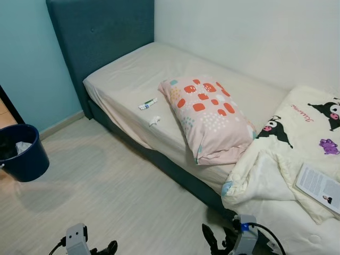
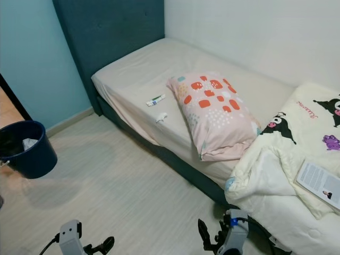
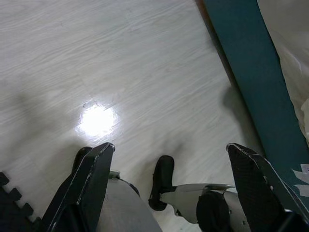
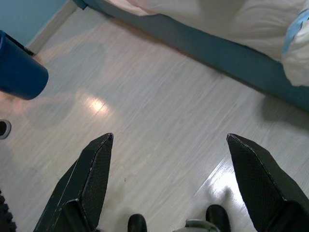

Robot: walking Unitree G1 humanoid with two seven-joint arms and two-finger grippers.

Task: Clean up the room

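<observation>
A single bed (image 1: 127, 79) with a cream sheet runs from the teal headboard toward the right. On it lie a small white tube (image 1: 147, 103), a crumpled white scrap (image 1: 154, 120) and a pink patterned pillow (image 1: 208, 118). A cream cartoon-print blanket (image 1: 297, 154) is bunched at the right, with a booklet (image 1: 319, 187) on top. A dark blue bin (image 1: 20, 151) holding some waste stands on the floor at the left. My left gripper (image 3: 169, 164) and right gripper (image 4: 169, 164) hang low over the pale wood floor, both open and empty.
The teal headboard (image 1: 101, 32) and a light blue wall close the left side; a white wall runs behind the bed. The bed's teal base (image 4: 212, 46) edges the pale floor (image 1: 106, 191). A black foam mat corner (image 3: 12, 203) lies near my feet.
</observation>
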